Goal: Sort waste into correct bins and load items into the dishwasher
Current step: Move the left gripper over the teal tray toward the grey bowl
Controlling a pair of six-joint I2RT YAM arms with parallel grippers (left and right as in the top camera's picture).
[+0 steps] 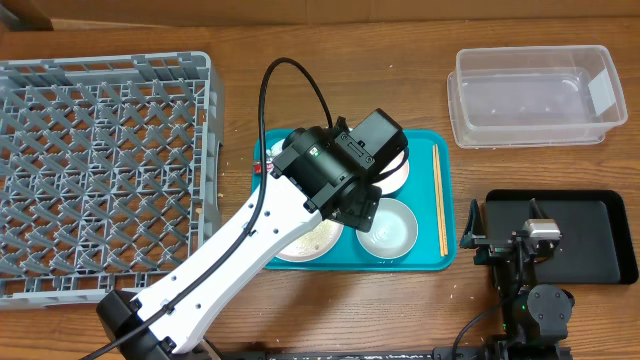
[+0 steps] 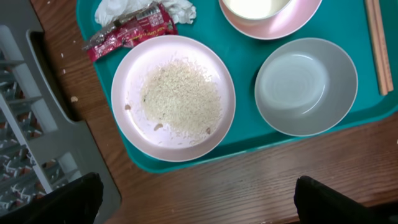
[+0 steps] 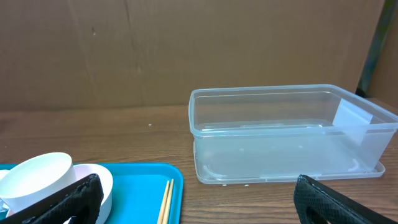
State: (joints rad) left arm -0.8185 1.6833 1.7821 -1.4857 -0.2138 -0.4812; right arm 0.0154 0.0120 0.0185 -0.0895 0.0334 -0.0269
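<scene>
A white plate (image 2: 173, 98) strewn with rice crumbs (image 2: 180, 99) lies on the teal tray (image 2: 245, 59). Above it sit a red foil wrapper (image 2: 127, 34) and a crumpled napkin (image 2: 146, 9). A grey-blue bowl (image 2: 306, 86) stands to the right, a pink bowl (image 2: 273, 18) behind it, and chopsticks (image 2: 378, 43) along the tray's right side. My left gripper (image 2: 199, 202) hovers open above the tray's middle, holding nothing. My right gripper (image 3: 199, 202) is open and low, facing the clear tub (image 3: 286, 134), with a white cup (image 3: 37, 177) at its left. The grey dish rack (image 1: 100, 170) fills the left.
The shallow black tray (image 1: 590, 240) lies at the right under my right arm (image 1: 520, 270). The clear tub (image 1: 535, 95) stands at the back right. The left arm (image 1: 250, 250) crosses from the front left over the teal tray (image 1: 425, 150). A rack corner (image 2: 37, 143) sits beside the tray.
</scene>
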